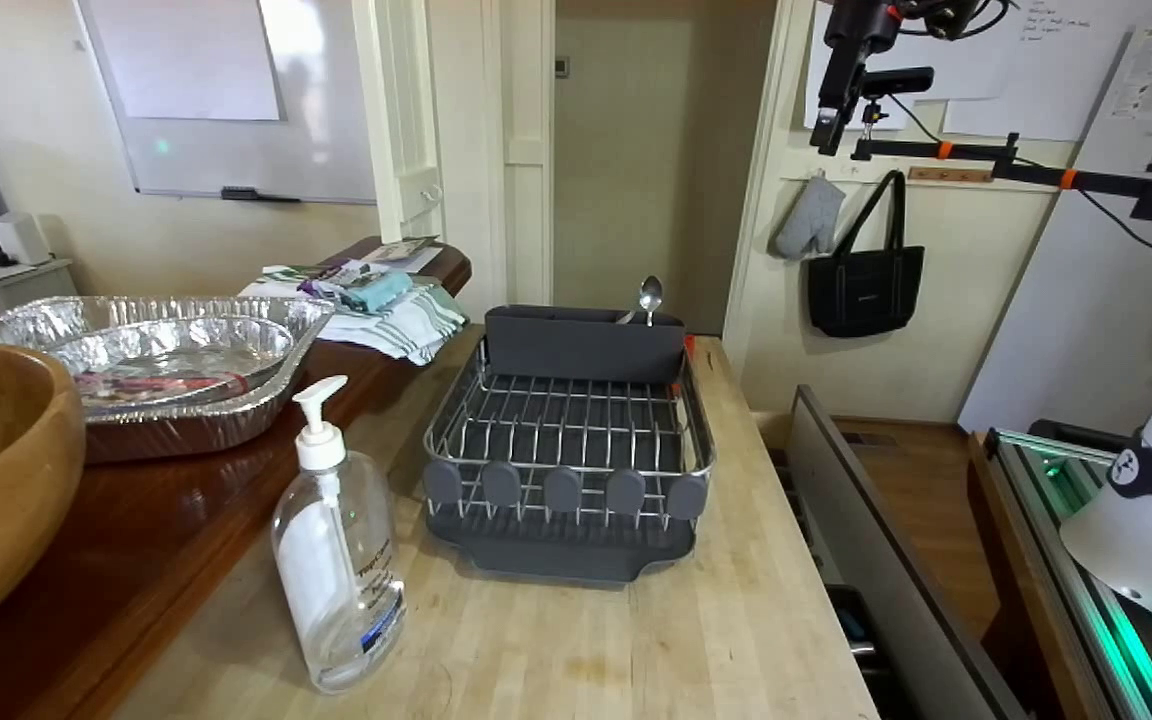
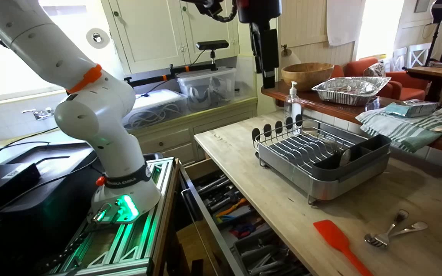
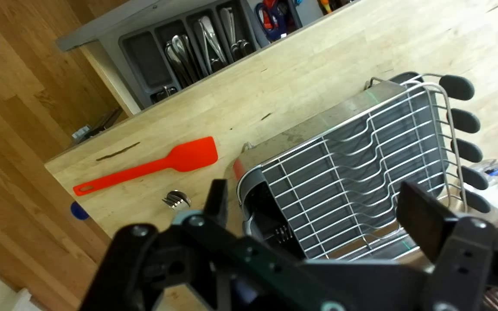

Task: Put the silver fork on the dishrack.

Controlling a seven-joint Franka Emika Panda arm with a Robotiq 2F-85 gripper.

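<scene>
The silver fork (image 2: 380, 238) lies on the wooden counter beside a spoon (image 2: 413, 227), their handles crossing or close. In the wrist view the fork's tines (image 3: 173, 200) show, and my gripper hides its handle. The dark grey dishrack (image 1: 576, 430) stands on the counter and also shows in an exterior view (image 2: 286, 168) and the wrist view (image 3: 318, 114). Its utensil box holds a spoon (image 1: 650, 296); fork tines (image 3: 283, 233) show inside it in the wrist view. My gripper (image 3: 318, 205) is open and empty, high above the dishrack. It shows in both exterior views (image 1: 826, 135) (image 2: 269, 78).
A red spatula (image 2: 334, 235) lies near the fork. An open cutlery drawer (image 3: 180, 47) runs along the counter's edge. A soap bottle (image 1: 341, 550) stands by the dishrack. Foil pans (image 1: 186, 350), a wooden bowl (image 1: 1, 480) and striped towels (image 2: 405, 128) sit on the raised ledge.
</scene>
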